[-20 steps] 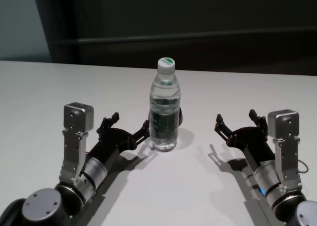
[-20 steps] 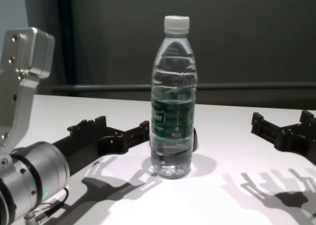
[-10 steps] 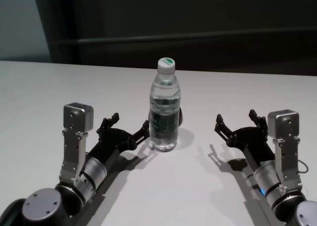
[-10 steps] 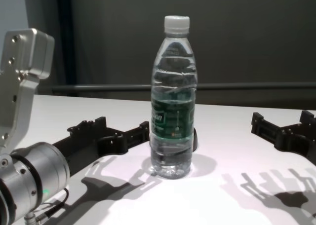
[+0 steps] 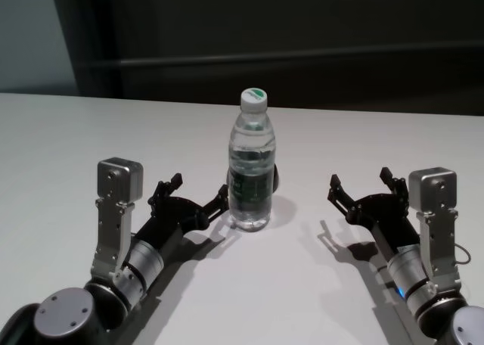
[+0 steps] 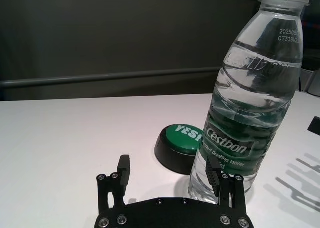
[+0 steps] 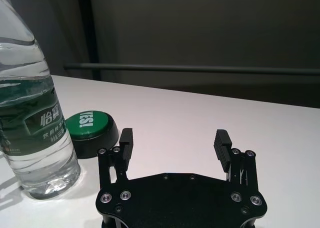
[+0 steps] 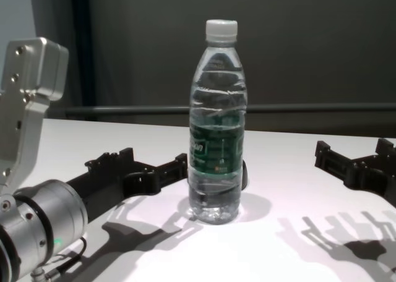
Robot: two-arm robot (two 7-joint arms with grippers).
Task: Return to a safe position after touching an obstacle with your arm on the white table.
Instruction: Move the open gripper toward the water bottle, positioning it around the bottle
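Note:
The obstacle, a tall clear water bottle [image 5: 251, 163] with a white cap and dark green label, stands upright on the white table [image 5: 76, 133]. It also shows in the chest view [image 8: 216, 127], the left wrist view [image 6: 250, 103] and the right wrist view [image 7: 30, 118]. My left gripper [image 5: 200, 186] is open and empty, low over the table. Its inner fingertip [image 5: 224, 191] lies right at the bottle's lower side; I cannot tell whether it touches. My right gripper [image 5: 360, 180] is open and empty, well apart from the bottle on the right.
A low black disc with a green top [image 6: 182, 145] sits on the table just behind the bottle. It also shows in the right wrist view [image 7: 92, 125]. A dark wall with a rail runs behind the table's far edge.
My left arm has shifted very slightly back and down. The bottle, the disc and my right arm have not moved.

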